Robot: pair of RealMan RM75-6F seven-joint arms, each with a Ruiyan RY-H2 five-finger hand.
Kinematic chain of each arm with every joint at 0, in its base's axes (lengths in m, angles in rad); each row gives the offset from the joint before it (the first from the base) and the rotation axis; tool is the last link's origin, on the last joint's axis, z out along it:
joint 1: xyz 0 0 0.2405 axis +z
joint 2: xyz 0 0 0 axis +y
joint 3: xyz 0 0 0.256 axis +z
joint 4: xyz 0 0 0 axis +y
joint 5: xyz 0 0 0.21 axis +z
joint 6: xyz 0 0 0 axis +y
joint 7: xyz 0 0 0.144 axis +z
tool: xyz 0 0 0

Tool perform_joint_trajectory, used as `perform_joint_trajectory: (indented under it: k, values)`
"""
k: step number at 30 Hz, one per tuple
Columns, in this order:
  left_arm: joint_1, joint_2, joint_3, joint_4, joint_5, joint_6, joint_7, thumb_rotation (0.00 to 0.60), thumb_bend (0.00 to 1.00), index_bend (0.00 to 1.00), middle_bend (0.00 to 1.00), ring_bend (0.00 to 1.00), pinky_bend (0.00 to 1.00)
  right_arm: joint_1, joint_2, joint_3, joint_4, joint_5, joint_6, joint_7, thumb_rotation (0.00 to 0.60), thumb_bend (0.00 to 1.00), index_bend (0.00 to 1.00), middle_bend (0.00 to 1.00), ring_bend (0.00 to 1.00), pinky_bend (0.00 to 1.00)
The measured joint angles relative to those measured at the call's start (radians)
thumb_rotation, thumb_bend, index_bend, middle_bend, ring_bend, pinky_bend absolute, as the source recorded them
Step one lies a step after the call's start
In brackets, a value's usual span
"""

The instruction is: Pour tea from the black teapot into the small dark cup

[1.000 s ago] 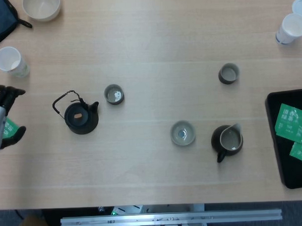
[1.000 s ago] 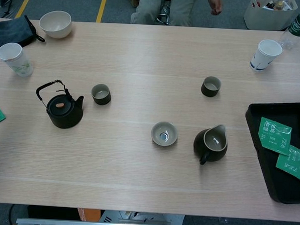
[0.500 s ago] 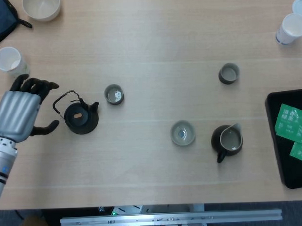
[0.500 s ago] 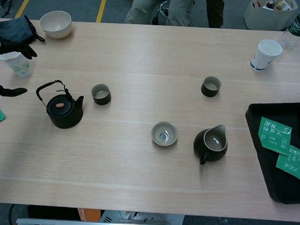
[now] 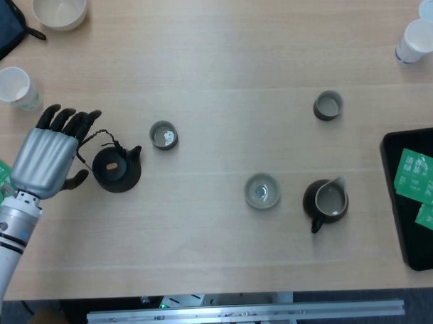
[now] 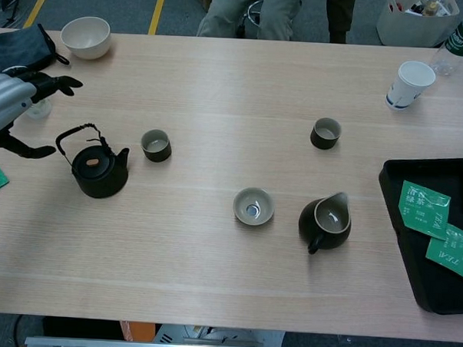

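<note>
As its silver-backed left hand (image 5: 47, 159) sweeps in from the frame's left edge, fingers spread and holding nothing, it has closed over the last second on the round black cast-iron teapot (image 5: 116, 167) at left of the pale wooden table (image 5: 220, 55); the small dark cup (image 5: 163, 135) waits just right, the grasp not yet made.

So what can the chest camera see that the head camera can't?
Only the chest view shows a person's legs behind the table, a plastic bottle and a white bin. Only the head view shows the left arm's silver forearm. Both show the left hand, open beside the black teapot, and the small dark cup.
</note>
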Motion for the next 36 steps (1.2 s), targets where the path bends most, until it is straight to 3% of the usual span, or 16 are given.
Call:
perform_joint_trajectory:
  k: [22,36]
  values:
    - [-0.072,-0.161,0.049,0.377,0.127,-0.011,-0.172,0.6,0.2,0.01,0.12,0.06,0.11,-0.016,0.017,-0.003,-0.039,0.006,0.008,-0.034,0.6,0.15,0.33,0.33,0.22,0.24]
    - [-0.074,-0.156,0.074,0.434,0.144,0.007,-0.203,0.6,0.2,0.01,0.12,0.06,0.11,-0.02,0.023,-0.002,-0.064,0.004,0.009,-0.059,0.6,0.15,0.33,0.33,0.22,0.24]
